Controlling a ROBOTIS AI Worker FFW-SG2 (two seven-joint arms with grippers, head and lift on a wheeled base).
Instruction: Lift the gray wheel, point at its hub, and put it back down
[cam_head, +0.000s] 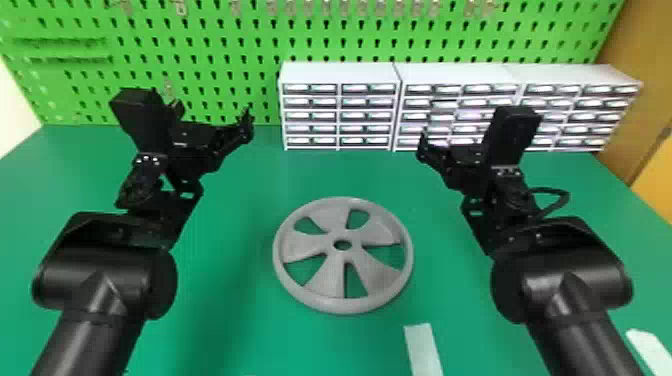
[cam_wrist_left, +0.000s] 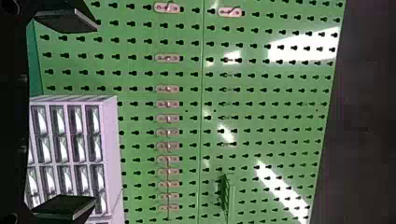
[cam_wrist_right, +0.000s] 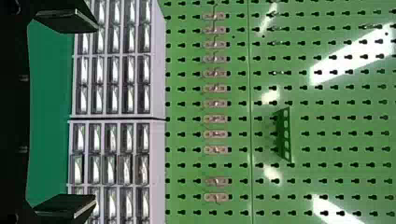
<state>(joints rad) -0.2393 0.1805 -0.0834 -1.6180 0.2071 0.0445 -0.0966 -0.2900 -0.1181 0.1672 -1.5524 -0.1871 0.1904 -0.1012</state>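
No text, label, brand, number or sign could be read. Pale patches (cam_head: 324, 89) showed on the drawer fronts (cam_head: 298, 116) from the upper middle to the upper right of the head view, too small to tell for writing.

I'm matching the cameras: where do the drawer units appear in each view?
Head view: drawer units, upper centre to right, behind the wheel.
Left wrist view: beyond the left gripper, partly behind one finger.
Right wrist view: beyond the right gripper, partly behind both fingers.
Shared landmark: green pegboard behind them.
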